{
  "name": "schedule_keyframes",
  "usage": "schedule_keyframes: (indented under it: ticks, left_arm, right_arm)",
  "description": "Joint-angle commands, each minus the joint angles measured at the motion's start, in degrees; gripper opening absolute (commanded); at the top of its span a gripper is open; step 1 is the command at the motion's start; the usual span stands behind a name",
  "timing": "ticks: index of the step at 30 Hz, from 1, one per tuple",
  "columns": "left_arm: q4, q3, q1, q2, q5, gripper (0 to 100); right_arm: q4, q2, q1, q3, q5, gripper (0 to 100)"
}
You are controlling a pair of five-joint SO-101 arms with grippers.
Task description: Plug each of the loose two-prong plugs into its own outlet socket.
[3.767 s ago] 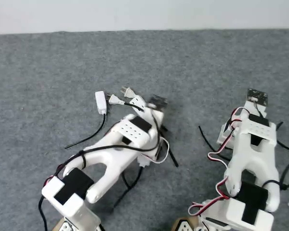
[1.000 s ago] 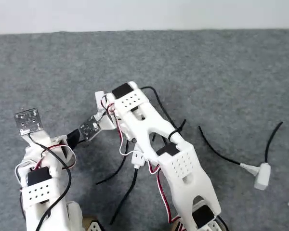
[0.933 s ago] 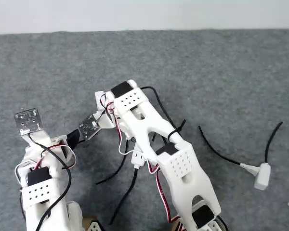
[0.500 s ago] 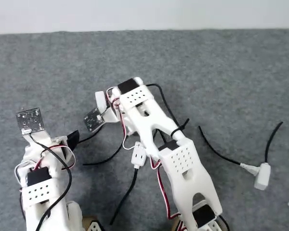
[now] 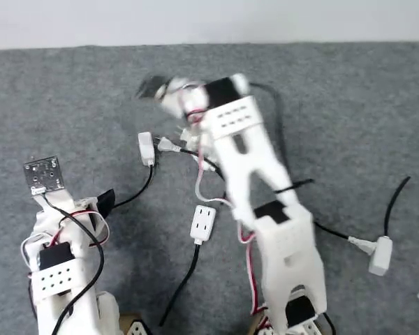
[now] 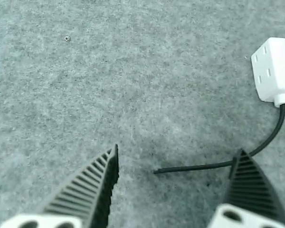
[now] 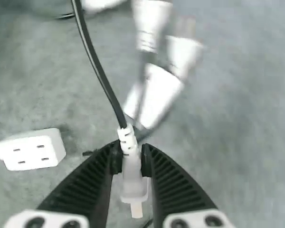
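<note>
Two ribbed fingers of the right gripper [image 7: 131,151] are pressed onto a white two-prong plug [image 7: 132,183], pinching it just behind its strain relief. Its black cord [image 7: 97,71] trails away from the jaws. I can make out a prong from the wrist view, pointing away from the cord. The gripper holds the plug off the grey mat [image 5: 349,105], well apart from the nearest outlet socket [image 5: 202,223], which lies flat with its slots facing up. In my judgement the sound way to handle this is to bring the plug over that socket, turn the wrist until the prongs line up with one slot pair, then press straight in. Cord drag may twist the plug in the grip. The left gripper [image 6: 178,151] is spread wide and holds nothing, off to the socket's side. I would use it to steady the socket body. Another loose plug [image 5: 166,144] lies on the mat beyond.
</note>
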Motion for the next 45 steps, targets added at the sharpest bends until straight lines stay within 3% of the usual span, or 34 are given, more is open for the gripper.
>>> schedule_keyframes:
  ticks: [1,10,18,22,25,30,34,38,41,44,45]
  left_arm:
    - [-4.66,1.1,0.18,-0.79,-0.62,35]
    - [-6.59,2.07,0.44,-0.7,-0.44,35]
    - [-3.08,1.89,3.34,-0.7,-4.84,35]
    - [-2.99,1.89,3.34,-0.7,-4.92,35]
    - [-2.46,1.8,3.34,-0.7,-5.1,35]
    - [0.53,1.36,7.21,-0.62,-8.44,35]
    - [4.4,1.27,14.42,-0.62,-8.35,35]
    - [6.07,1.19,19.34,-0.62,-8.35,35]
    - [6.24,1.19,19.69,-0.18,-8.44,35]
    - [6.07,-0.92,19.43,4.22,-8.62,35]
    - [5.98,-2.07,18.99,6.68,-8.62,35]
  right_arm:
    - [2.68,-13.93,3.91,4.92,-6.24,0.8]
    - [-0.57,-44.79,16.04,42.73,-15.3,0.9]
    - [-27.03,-56.92,25.8,83.25,-18.37,0.9]
    - [-39.96,-55.87,29.32,94.86,-18.11,1.3]
    - [-42.86,-53.23,31.69,96.26,-18.02,4.6]
    - [-42.86,-48.04,32.66,96.26,-18.02,19.6]
    - [-40.22,-46.81,32.75,93.27,-18.02,20.7]
    - [-31.25,-46.81,32.75,85.45,-18.11,20.7]
    - [-25.45,-46.81,33.01,80.35,-18.11,15.8]
    - [-24.13,-46.81,34.68,78.51,-18.11,0.6]
    - [-24.13,-46.81,35.03,78.42,-18.11,0.7]
